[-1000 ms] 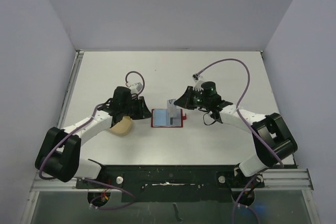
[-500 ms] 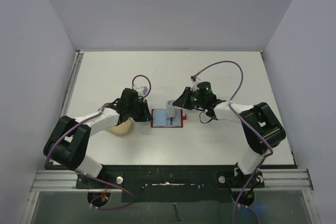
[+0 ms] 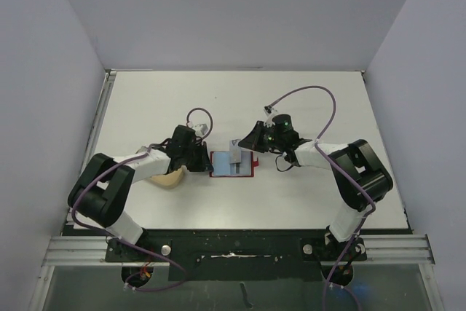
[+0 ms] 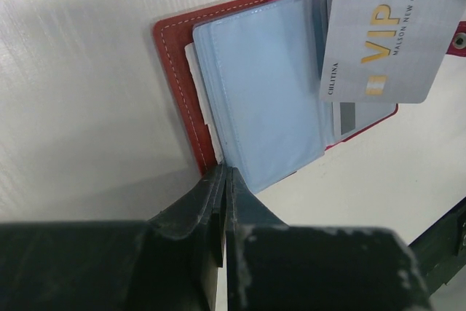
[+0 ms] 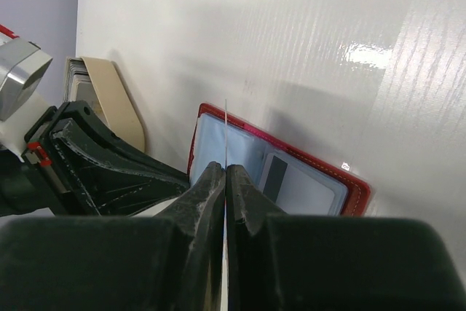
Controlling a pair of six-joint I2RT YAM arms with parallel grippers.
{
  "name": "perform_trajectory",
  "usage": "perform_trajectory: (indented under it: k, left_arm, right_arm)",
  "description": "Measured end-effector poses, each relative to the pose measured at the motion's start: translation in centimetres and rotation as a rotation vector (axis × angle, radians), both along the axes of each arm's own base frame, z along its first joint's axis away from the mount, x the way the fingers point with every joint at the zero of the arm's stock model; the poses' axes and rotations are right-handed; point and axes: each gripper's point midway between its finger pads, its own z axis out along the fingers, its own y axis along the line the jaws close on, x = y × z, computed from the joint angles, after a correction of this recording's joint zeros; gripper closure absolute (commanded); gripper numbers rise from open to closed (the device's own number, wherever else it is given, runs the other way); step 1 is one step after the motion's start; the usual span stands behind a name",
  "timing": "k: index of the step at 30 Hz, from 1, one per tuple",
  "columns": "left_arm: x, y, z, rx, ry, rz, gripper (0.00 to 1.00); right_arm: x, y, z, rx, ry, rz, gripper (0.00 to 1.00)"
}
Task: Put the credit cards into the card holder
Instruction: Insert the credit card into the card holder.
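The red card holder (image 3: 226, 166) lies open on the table, its pale blue sleeves facing up (image 4: 262, 92). One credit card with a dark stripe (image 5: 306, 187) sits in its right pocket. My left gripper (image 3: 207, 158) is shut, its tips (image 4: 224, 172) resting against the holder's left edge; I cannot tell if they pinch anything. My right gripper (image 3: 243, 146) is shut on a grey credit card marked VIP (image 4: 386, 34). It holds that card on edge (image 5: 226, 125) above the middle of the open holder (image 5: 357, 193).
A tan oval dish (image 3: 169, 177) stands just left of the holder, partly under my left arm, and grey cards (image 5: 73, 74) show in it. Purple cables loop above both wrists. Grey walls enclose the table on three sides.
My left gripper has shut and come down at the holder's left edge. My right gripper has moved down with the card, which still hangs over the holder.
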Motion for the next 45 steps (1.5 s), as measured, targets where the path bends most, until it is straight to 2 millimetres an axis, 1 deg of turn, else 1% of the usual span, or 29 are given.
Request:
perform_trajectory:
  k: [3, 14, 25, 35, 45]
  left_arm:
    - [-0.2, 0.0, -0.6, 0.006, 0.010, 0.000, 1.00]
    - [-0.1, -0.5, -0.7, -0.001, 0.004, 0.003, 1.00]
    - [-0.1, -0.7, -0.7, 0.009, -0.005, 0.005, 1.00]
    - [-0.3, -0.7, -0.7, 0.020, -0.021, 0.010, 1.00]
    - [-0.3, -0.7, -0.7, 0.024, -0.030, 0.013, 1.00]
  right_arm:
    - [0.1, 0.0, 0.0, -0.001, -0.003, -0.004, 1.00]
    - [0.6, -0.3, 0.2, 0.002, -0.021, -0.021, 1.00]
    - [0.5, -0.9, -1.2, -0.018, -0.002, -0.039, 1.00]
    - [0.2, -1.5, -2.0, -0.028, 0.015, -0.049, 1.00]
    - [0.2, -1.7, -2.1, -0.033, 0.015, -0.051, 1.00]
